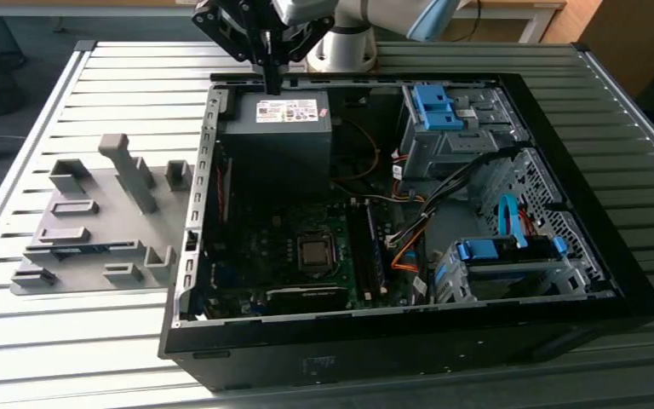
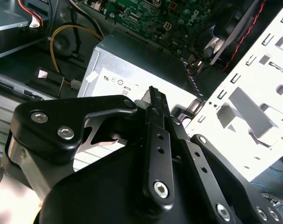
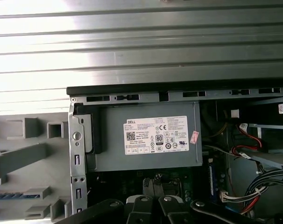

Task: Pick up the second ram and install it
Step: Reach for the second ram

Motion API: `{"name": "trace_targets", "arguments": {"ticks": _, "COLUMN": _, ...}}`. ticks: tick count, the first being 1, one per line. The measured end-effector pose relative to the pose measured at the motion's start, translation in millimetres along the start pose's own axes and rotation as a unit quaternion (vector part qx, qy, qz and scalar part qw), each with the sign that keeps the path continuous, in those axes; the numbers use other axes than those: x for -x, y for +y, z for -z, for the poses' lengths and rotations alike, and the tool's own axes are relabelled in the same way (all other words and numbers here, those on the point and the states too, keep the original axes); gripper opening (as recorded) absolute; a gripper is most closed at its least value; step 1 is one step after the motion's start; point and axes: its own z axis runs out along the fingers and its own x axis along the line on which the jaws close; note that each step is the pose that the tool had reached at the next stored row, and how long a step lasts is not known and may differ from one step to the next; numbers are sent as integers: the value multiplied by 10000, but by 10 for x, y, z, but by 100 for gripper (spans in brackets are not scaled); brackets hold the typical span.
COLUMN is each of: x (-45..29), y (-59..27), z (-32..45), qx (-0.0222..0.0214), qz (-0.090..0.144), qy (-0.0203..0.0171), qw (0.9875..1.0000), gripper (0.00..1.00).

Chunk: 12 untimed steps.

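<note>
My fingers [image 1: 272, 83] hang pressed together and empty, upper middle of the exterior view, above the computer case [image 1: 418, 358]. The second ram [image 1: 81, 248] lies in the grey holder [image 1: 77, 285] on the worktop [image 1: 31, 341] at the exterior view's left, its long axis running left to right. I judge the pick not yet begun. Grasping calls for my fingers apart, across its thin edge.

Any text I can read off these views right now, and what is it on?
White label on the grey power supply: fine print and certification marks, too small to quote reliably.
Pink sticker beside it: unreadable.
The same label in the exterior view and the second wrist view: blurred or partly hidden, nothing readable.
</note>
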Motion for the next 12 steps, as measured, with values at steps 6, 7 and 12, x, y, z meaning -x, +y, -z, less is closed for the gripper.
{"name": "trace_targets", "arguments": {"ticks": 6, "x": -34, "y": -3, "z": -1, "qx": 0, "qz": 0, "qy": 0, "qw": 10000, "gripper": 11}}
{"name": "trace_targets", "arguments": {"ticks": 7, "x": -40, "y": -3, "z": 0, "qx": 0, "qz": 0, "qy": 0, "qw": 10000, "gripper": 11}}
{"name": "trace_targets", "arguments": {"ticks": 12, "x": -73, "y": -6, "z": -1, "qx": 0, "qz": 0, "qy": 0, "qw": 10000, "gripper": 11}}
